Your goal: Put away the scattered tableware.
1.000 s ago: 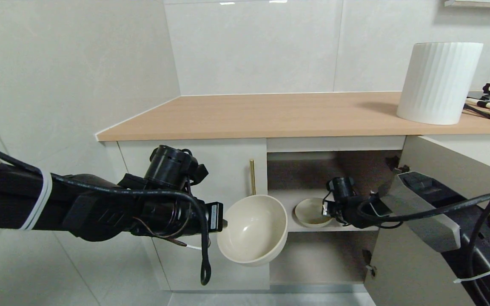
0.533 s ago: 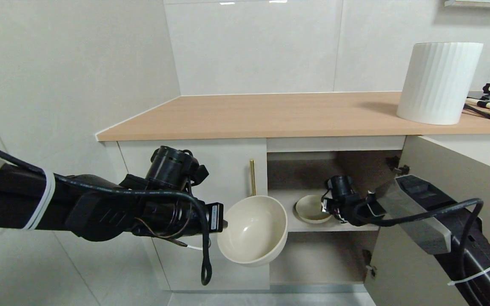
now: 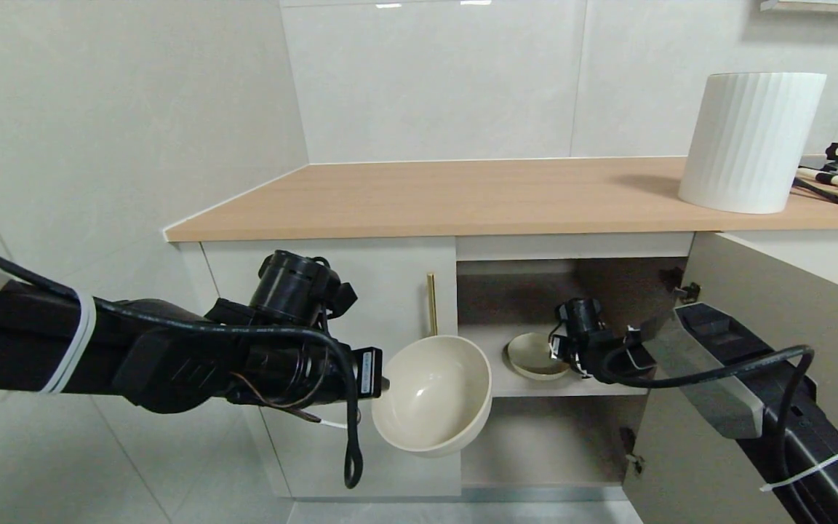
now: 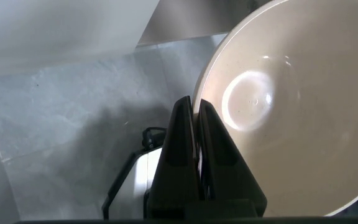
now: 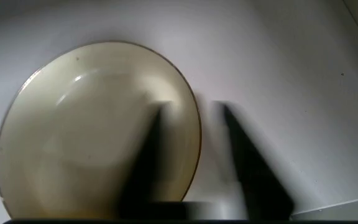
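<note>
We find the task part done: the small dish [image 3: 535, 356] lies at the left end of the cabinet shelf [image 3: 601, 387], the right pincer [image 5: 191, 111] spread wide astride its rim, while the left pincer [image 4: 195, 111] clamps the larger bowl [image 3: 430, 393] by its rim, not yet shelved.

White ribbed canister [image 3: 751, 142] upright on wood countertop [image 3: 463, 196], rt end; pens [image 3: 837, 182] just beside it.
</note>
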{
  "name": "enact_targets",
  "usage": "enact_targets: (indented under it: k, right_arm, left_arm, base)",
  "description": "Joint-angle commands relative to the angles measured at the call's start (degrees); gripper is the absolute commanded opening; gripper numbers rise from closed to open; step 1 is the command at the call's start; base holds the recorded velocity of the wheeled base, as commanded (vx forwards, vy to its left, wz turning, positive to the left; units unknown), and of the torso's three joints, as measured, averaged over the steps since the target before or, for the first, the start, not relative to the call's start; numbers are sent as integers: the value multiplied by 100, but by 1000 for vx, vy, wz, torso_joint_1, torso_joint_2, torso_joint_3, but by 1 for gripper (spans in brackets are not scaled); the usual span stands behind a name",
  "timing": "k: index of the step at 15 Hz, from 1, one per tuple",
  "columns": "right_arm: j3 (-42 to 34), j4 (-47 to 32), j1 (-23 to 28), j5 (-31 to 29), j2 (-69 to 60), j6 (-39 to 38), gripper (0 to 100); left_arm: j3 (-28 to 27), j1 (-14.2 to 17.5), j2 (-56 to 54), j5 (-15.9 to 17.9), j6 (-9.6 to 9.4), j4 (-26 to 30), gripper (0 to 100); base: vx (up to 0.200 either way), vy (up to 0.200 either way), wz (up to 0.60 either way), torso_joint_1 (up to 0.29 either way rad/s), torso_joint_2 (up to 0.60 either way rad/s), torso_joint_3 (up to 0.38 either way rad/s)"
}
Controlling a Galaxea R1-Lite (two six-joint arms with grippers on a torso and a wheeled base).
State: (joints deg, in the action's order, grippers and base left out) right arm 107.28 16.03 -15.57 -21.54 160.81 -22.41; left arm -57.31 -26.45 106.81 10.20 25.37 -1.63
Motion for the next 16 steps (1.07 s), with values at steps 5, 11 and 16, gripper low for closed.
enact_targets:
  k: [5,11,16]
  right_arm:
    - [-1069,-3,-60,-140,-1280,-704,100]
    - [-3450,-91,-1071,458,-3635,-669,100]
    - [-3740,-1506,-1880,976,-4725,-660,100]
  left_arm:
    - [-211,-18,296,-264,30,14,0]
    - [-553,-651,1096,-1513,38,313,0]
    - [-615,-861,1342,-1952,47,322,0]
  base:
    - [0,0,0,0,0,0]
    - [0,0,0,0,0,0]
    - [0,0,0,0,0,0]
